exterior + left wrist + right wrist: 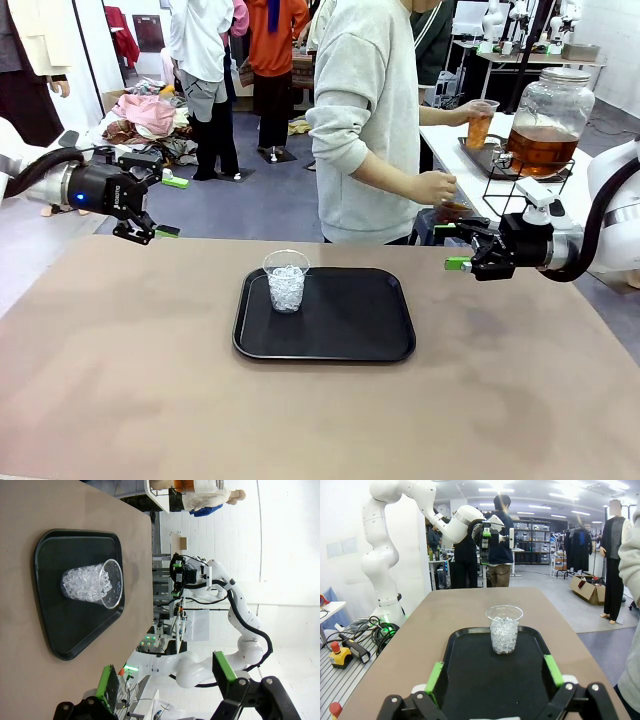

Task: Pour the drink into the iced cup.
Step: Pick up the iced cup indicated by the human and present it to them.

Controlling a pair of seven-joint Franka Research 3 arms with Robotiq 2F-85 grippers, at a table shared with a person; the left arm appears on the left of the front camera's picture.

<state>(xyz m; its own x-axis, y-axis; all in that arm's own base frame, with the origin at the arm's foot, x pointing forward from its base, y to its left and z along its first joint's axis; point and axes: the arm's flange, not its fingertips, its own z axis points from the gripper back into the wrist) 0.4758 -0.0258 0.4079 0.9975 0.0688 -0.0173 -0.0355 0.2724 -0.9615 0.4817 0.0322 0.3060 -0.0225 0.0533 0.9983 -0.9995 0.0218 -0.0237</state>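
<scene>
The table's [120, 380] tray [350, 335] is holding the iced cup [286, 280], centre frame. The left gripper [171, 207] and right gripper [451, 246] are hovering, jaws apart.

A brown table [120, 380] carries one black tray [350, 322], lying flat near its middle.

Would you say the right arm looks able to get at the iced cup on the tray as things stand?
Probably yes. The right gripper hangs open off the side of the black tray, facing the iced cup, which stands alone on the tray with nothing between them.
</scene>
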